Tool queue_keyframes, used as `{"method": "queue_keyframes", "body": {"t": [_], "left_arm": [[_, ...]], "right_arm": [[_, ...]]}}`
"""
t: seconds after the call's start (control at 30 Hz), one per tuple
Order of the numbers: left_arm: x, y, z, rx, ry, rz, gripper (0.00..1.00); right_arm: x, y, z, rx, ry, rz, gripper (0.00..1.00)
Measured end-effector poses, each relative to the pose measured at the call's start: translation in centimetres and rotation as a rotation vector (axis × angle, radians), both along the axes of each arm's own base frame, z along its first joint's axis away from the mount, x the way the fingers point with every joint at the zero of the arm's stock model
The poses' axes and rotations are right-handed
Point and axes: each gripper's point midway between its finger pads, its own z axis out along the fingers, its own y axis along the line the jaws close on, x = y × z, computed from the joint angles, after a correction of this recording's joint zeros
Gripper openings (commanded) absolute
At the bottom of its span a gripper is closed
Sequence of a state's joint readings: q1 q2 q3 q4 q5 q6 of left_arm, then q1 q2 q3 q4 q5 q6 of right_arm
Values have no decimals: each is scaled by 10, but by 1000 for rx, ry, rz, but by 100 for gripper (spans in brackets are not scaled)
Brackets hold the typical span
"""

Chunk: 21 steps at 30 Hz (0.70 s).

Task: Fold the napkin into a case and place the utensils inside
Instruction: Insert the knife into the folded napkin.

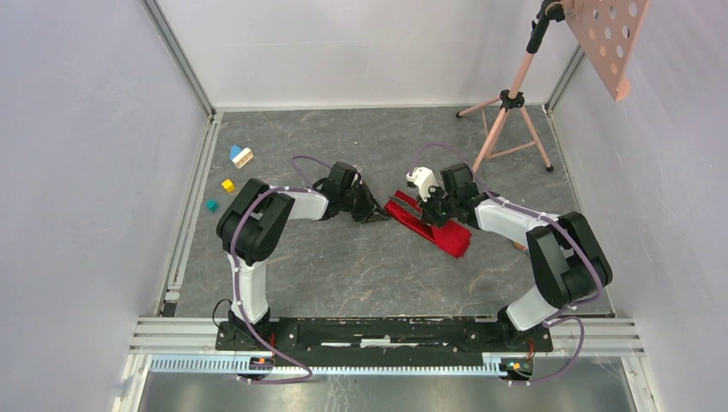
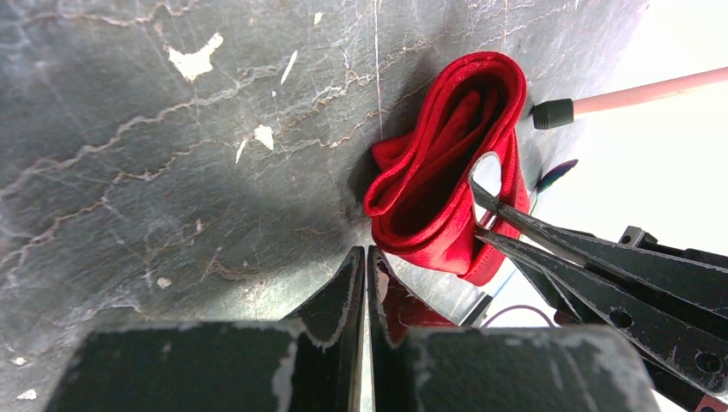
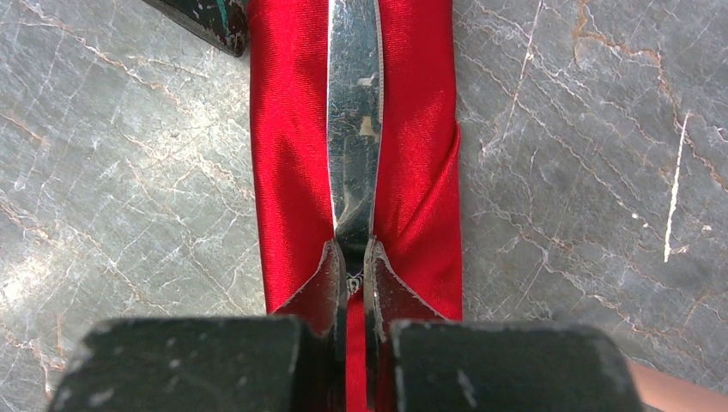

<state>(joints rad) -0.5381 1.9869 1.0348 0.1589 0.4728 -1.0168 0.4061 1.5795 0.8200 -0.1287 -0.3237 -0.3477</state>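
Black left gripper (image 1: 374, 213): my jaws pressed all but together, nothing visible between them, tips just beside the pouch mouth.

Red case (image 1: 433, 230): flat on the table (image 1: 343, 275), slantwise between my arms. Cloth thin, limp, light, probably slippery. Mouth gapes in loose loops toward my left; best pinched by one lip there.

Silver utensil (image 3: 353, 112): stiff, smooth, running along the case's middle. Whether any of it is inside, I cannot tell.

Right gripper (image 3: 353, 253): clamped on the utensil's narrow neck; polished metal may slide.
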Motion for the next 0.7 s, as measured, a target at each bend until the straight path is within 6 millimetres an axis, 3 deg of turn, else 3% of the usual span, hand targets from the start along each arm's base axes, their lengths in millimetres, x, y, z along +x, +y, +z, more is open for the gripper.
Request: {"method": "queue_keyframes", "body": {"t": [0.2,0.33,0.4,0.53,0.7], "left_arm": [[0,0,0,0,0,0,14],[0,0,1,1,-2,-1,34],[-3,0,4,1,-7,-3,38],[-4,-4,21,-19,-39,-13,37],[-2,-16,37,-51,-78,-34,21]], "right_arm": [[-2,0,2,12,-1,-14,0],[-2,0,7,23,-7,-27,0],[-2,0,9,29,-12,-32,1],[-2,0,10,35,-10,-40,0],[-3,0,9,35,-4,-48,1]]}}
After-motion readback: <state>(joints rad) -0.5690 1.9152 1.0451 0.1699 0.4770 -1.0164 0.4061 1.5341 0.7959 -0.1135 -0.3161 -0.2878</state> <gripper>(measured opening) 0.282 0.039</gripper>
